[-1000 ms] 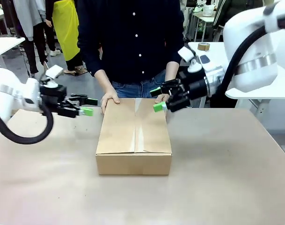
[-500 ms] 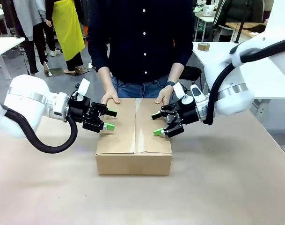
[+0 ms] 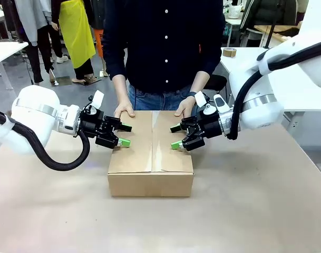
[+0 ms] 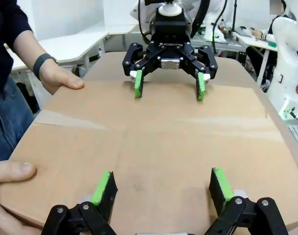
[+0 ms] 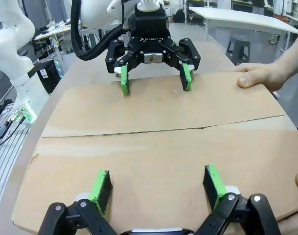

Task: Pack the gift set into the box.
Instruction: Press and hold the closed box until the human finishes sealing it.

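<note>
The box (image 3: 151, 153) stands closed in the middle of the table, its flaps flat and a seam running down the top (image 4: 153, 142) (image 5: 158, 142). The gift set is hidden. My left gripper (image 3: 125, 135) (image 4: 162, 185) is open, its fingers lying just over the box's left top edge. Opposite it, my right gripper (image 3: 175, 137) (image 5: 157, 183) is open over the right top edge. Each wrist view shows the other gripper facing it across the lid: the right gripper (image 4: 169, 87) and the left gripper (image 5: 155, 81). The person's hands (image 3: 124, 110) (image 3: 184, 108) rest on the far edge of the lid.
The person stands close against the table's far side. A roll of tape (image 3: 229, 52) lies on a white table at the back right. The paper-covered tabletop (image 3: 244, 200) spreads bare around and in front of the box.
Both grippers have come down and inward from beside the person to the box's top side edges, staying open. The person's hands have kept to the far edge.
</note>
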Available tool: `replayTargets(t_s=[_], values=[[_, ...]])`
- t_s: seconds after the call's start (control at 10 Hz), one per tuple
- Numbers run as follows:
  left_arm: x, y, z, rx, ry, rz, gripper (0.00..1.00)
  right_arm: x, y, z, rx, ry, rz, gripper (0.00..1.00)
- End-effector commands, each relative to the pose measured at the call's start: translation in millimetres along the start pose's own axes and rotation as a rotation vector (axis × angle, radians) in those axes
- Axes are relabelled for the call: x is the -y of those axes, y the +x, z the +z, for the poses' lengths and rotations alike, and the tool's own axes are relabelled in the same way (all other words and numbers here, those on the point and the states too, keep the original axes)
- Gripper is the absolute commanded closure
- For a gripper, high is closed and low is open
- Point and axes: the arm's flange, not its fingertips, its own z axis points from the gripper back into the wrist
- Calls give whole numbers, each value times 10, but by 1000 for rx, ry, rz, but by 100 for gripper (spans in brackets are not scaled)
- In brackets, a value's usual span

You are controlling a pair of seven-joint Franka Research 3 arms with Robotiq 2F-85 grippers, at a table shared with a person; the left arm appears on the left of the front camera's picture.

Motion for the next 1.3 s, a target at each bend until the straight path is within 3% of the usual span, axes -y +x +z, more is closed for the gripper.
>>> replayTargets(t_s=[0.0,1.2], values=[[29,-5,-12,5,-8,-26,0,-6,-6,6,-3,-4,18,0],[29,-5,-12,5,-8,-26,0,-6,-6,6,-3,-4,18,0]])
